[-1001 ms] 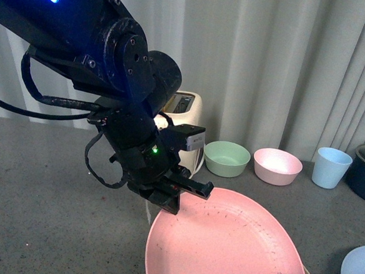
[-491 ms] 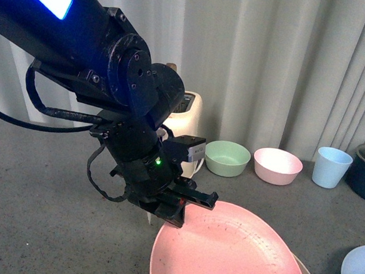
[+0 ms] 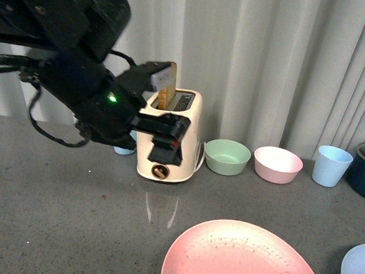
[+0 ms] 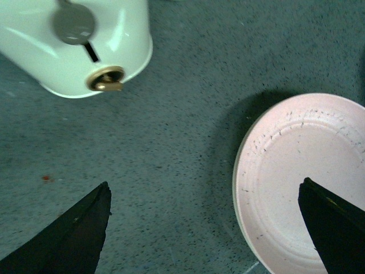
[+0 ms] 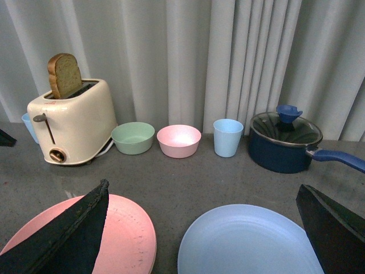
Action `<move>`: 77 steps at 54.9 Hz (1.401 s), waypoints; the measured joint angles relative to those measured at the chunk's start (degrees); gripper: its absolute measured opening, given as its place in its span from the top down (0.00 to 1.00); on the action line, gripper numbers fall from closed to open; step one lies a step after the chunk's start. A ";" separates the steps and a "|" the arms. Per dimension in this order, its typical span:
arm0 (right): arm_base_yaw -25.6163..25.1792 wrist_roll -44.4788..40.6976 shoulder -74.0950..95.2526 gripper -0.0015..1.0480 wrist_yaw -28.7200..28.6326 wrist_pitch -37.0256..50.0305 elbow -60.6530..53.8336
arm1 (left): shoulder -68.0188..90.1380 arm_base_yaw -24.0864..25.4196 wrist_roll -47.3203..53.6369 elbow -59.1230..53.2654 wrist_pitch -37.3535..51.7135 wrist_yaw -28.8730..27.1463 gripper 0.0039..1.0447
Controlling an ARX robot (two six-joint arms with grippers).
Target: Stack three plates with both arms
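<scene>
**Step in hand (judged):** move the light blue round matte plastic plate (image 5: 245, 242) onto the pink round matte plastic plate (image 3: 242, 263).

1. **Right jaws:** spread wide and holding nothing.
   - The light blue plate lies on the grey speckled tabletop (image 3: 51, 215), below and ahead of these jaws, between the two fingers (image 5: 68, 234).
   - The pink plate lies near the light blue one, not touching it, and is partly hidden by one finger.
   - Lower the jaws to the nearest rim and close on the rim only.
   - Lift the plate level and centre it over the pink plate before letting go. A tilted release would probably let it slide off.
2. **Left jaws**, on the black jointed left arm (image 3: 81, 61): spread wide, empty, and raised above the tabletop.
   - The pink plate lies below them, toward one finger (image 4: 336, 228).
   - Hold this arm high and out of the right arm's path. Contact between the arms is judged the main risk.

**Count**
- **Plates:** two in view, one pink and one light blue. A cream plate cannot be made out, and it cannot be told whether one lies under the pink plate.
- **Small bowls:** two, one green bowl (image 5: 133, 137) and one pink bowl (image 5: 178, 140).
- **Cups:** two, a light blue cup (image 5: 228, 137) and a pale blue cup behind the toaster (image 5: 27, 123).
- **Toaster:** one cream toaster (image 3: 180, 130) holding one slice of bread (image 5: 64, 74).
- **Pot:** one dark blue lidded pot (image 5: 285, 145).
</scene>
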 joint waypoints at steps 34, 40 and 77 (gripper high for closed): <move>0.00 -0.02 0.00 0.07 0.02 0.00 0.00 | -37.44 10.82 -8.48 -49.86 61.22 -20.46 0.58; 0.00 -0.02 0.00 0.07 -0.02 0.00 0.00 | -40.37 11.28 -8.92 -56.46 62.71 -19.15 0.77; 0.00 -0.02 0.00 0.07 -0.02 0.00 0.00 | -64.06 15.67 -9.57 -76.15 58.12 -14.62 0.97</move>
